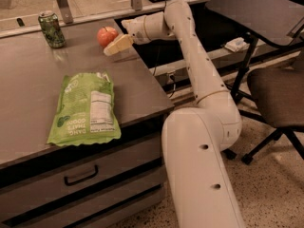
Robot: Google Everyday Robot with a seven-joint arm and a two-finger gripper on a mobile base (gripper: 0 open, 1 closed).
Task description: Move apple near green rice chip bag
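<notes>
The apple (106, 34) is small, round and red-orange. It sits at the far right of the grey table (28, 89), near the back edge. My gripper (114, 45) is at the apple's front right side, right against it and partly covering its lower right. The green rice chip bag (85, 109) lies flat near the table's front edge, label up, well in front of the apple and a little to its left.
A green soda can (51, 29) stands at the back of the table, left of the apple. The table's right edge runs just beside the gripper. An office chair (280, 87) and a dark tilted desk (266, 8) stand to the right. Drawers (80, 177) are below the table top.
</notes>
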